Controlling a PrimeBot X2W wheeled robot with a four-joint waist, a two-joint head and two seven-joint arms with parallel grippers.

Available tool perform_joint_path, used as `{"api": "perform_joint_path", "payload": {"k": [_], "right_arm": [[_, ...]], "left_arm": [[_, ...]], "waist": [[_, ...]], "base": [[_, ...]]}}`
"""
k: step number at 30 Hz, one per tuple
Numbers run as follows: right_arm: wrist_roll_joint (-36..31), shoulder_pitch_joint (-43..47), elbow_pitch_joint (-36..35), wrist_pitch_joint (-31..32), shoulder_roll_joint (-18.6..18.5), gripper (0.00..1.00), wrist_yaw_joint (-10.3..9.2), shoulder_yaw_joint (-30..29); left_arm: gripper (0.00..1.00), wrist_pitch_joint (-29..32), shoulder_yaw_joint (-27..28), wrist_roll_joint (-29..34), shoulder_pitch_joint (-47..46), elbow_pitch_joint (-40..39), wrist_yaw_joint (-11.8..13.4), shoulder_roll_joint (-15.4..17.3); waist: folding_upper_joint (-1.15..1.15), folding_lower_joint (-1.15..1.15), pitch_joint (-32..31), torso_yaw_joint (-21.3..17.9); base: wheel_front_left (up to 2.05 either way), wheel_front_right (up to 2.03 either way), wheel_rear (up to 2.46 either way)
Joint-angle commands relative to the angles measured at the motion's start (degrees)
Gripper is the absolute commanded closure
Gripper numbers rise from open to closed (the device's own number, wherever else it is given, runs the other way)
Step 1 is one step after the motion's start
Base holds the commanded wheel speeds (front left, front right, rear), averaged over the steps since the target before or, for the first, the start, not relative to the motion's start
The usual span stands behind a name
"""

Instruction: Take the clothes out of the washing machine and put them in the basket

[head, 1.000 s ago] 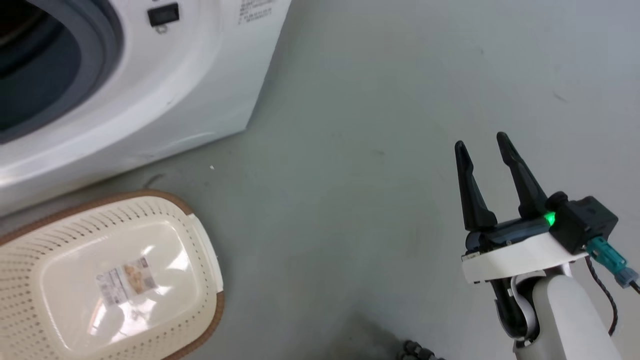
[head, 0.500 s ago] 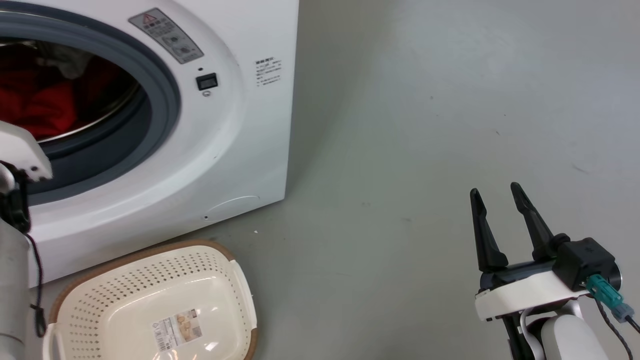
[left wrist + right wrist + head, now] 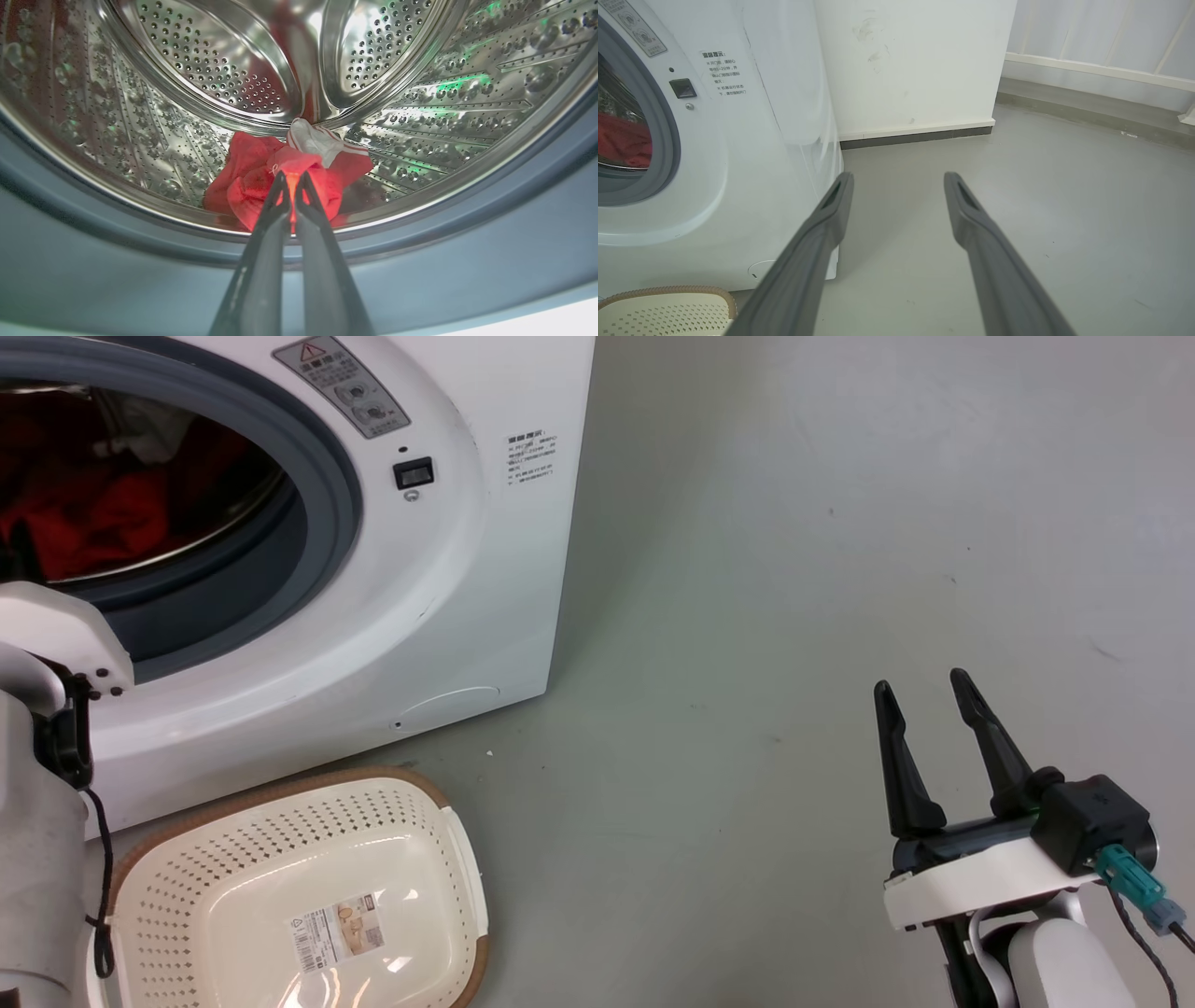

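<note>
The washing machine (image 3: 485,569) stands at the upper left with its porthole open. The red clothes (image 3: 103,513) lie inside it. In the left wrist view the clothes (image 3: 243,177), red with a white striped part, sit low at the front of the steel drum (image 3: 210,70). My left gripper (image 3: 292,176) is shut on a raised red fold, and fabric shows in the slit between its fingers. The cream basket (image 3: 187,877) stands on the floor in front of the machine, holding nothing. My right gripper (image 3: 920,681) hovers open over bare floor at the lower right, away from both.
My pale left forearm (image 3: 37,821) rises along the left edge between basket and machine. Grey floor (image 3: 747,616) spreads to the right of the machine. In the right wrist view a white wall (image 3: 915,70) with a dark baseboard stands behind the machine (image 3: 761,163).
The head camera has tilted up and shifted, bringing the machine's opening, the red clothes and my left forearm into view. The right gripper stays open.
</note>
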Motion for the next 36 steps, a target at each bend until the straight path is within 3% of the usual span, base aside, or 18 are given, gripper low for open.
{"api": "perform_joint_path", "payload": {"k": [1,8,15,25,36], "right_arm": [[0.4,-0.6,0.0,-0.1,0.1,0.0,-0.04,0.2],[1.1,-0.8,0.4,-0.1,0.1,0.0,-0.05,-0.1],[0.6,1.4,1.1,-0.1,0.1,0.0,-0.04,-0.7],[-0.8,4.0,0.8,-0.1,0.1,0.0,-0.04,-1.7],[-1.4,6.1,-0.2,0.3,0.1,0.0,-0.04,-2.3]], "left_arm": [[1.0,0.1,-0.3,0.2,-0.8,-0.6,0.2,0.5],[1.0,-1.1,0.6,-1.2,-0.3,-4.1,0.5,0.6],[1.0,-3.1,2.1,-2.8,5.9,-11.2,1.4,-1.0],[1.0,-3.5,3.5,-4.2,18.2,-27.9,3.0,-3.4],[1.0,2.4,2.7,-3.8,27.1,-49.0,5.8,-3.8]], "waist": [[0.0,0.01,0.4,-0.4],[0.0,0.01,0.0,-1.4],[0.0,0.01,-4.4,-0.8],[0.0,0.01,-9.4,1.7],[0.0,0.01,-12.4,4.8]], "base": [[0.0,0.0,0.0],[0.0,0.0,0.0],[0.0,0.0,0.0],[0.0,0.0,0.0],[0.0,0.0,0.0]]}}
